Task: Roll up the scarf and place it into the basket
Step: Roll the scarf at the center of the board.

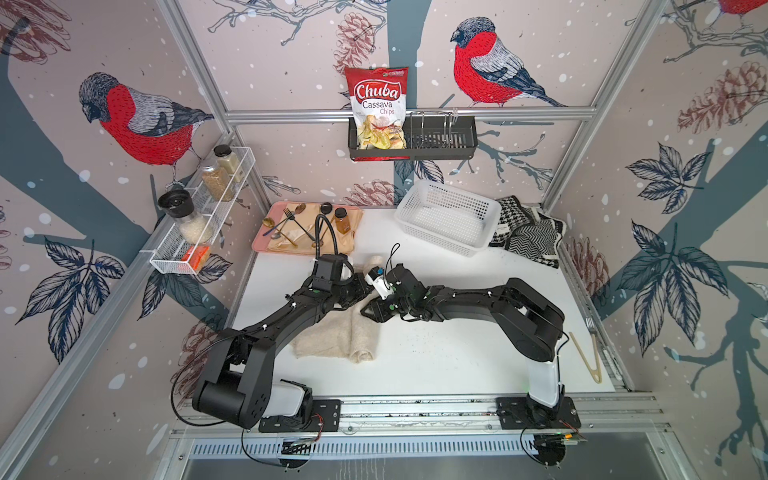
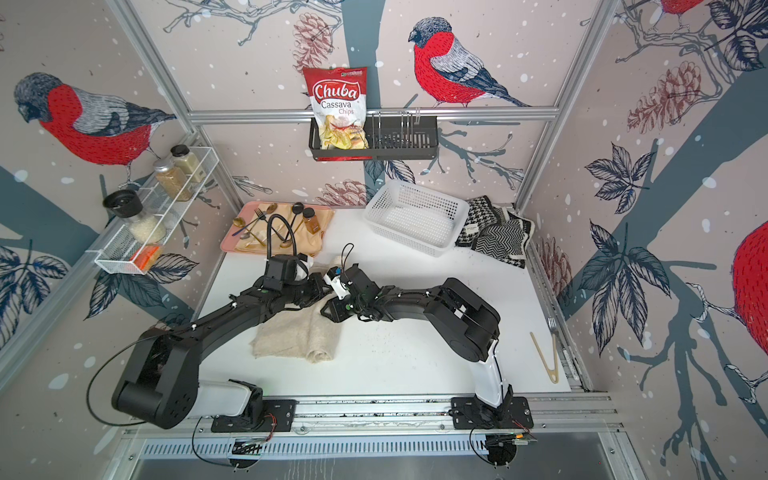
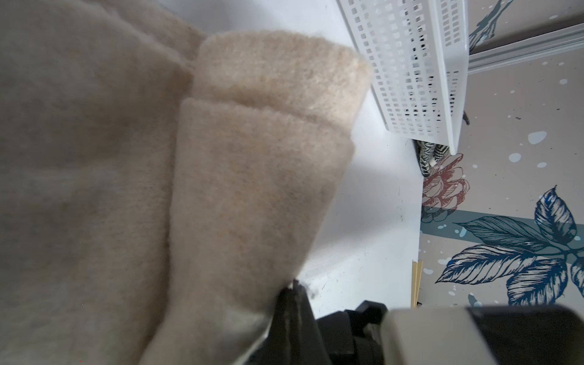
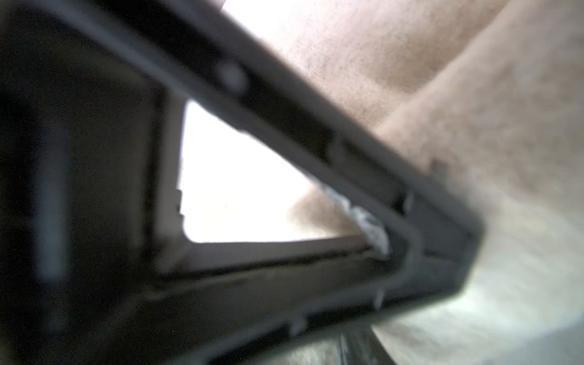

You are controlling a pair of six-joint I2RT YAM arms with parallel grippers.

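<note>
the cream scarf point(image 1: 332, 336) lies near the middle of the white bench point(image 1: 436, 357), partly under the left arm point(image 1: 286, 311), with a rolled edge on the side nearest the arm bases. its far end is lifted off the bench between the two wrists. the left jaws are closed tight. the left wrist view shows folded layers of the scarf point(image 3: 252, 189) running down into them, so they grip the cloth. the right arm point(image 1: 469, 299) reaches in from the other side, its jaws at the scarf's edge. the right wrist view is blurred, and the jaws stand partly open, but i cannot tell whether they hold any cloth. the basket point(image 1: 436, 240) sits at the back right of the bench, well apart from the scarf, one side against a black-and-white patterned cloth point(image 1: 528, 237).
</note>
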